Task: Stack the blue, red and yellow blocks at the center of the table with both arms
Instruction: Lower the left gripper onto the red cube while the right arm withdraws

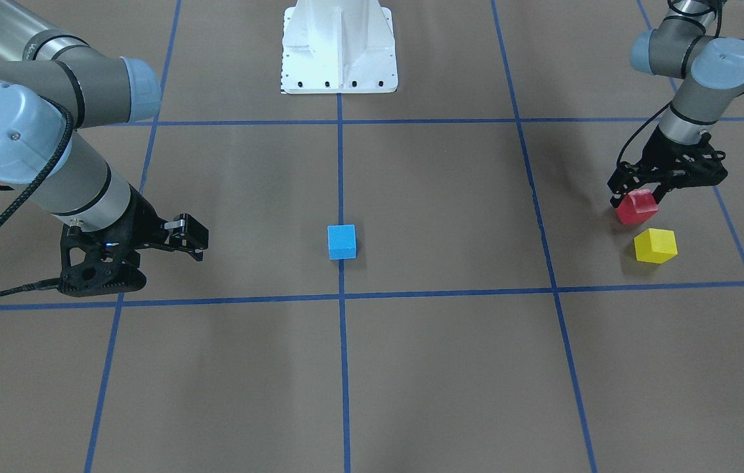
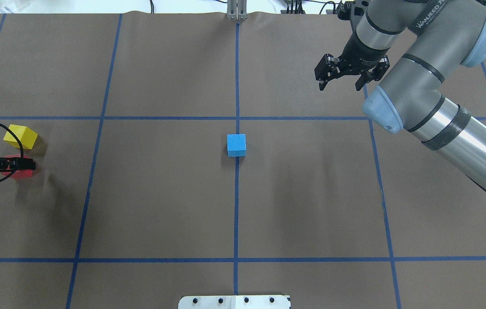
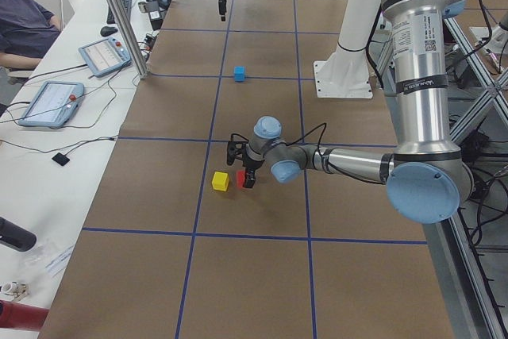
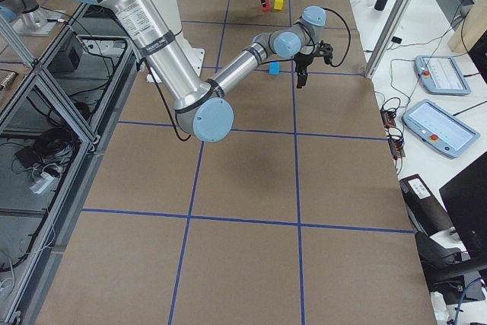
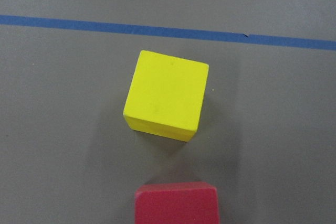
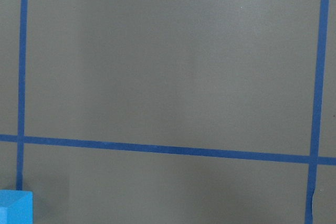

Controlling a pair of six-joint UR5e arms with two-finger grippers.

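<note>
Overhead exterior: left pincer (image 2: 19, 164) low astride red block (image 2: 23, 173)

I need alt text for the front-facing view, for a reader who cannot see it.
The left gripper straddles a red block at the view's right, with a yellow block beside it. A blue block sits alone on the centre line, and the right gripper hangs open and empty at the view's left.

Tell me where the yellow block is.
In the overhead view the yellow block sits far left, on the robot's left side, just beyond the red block at the left gripper, not touching it.
</note>
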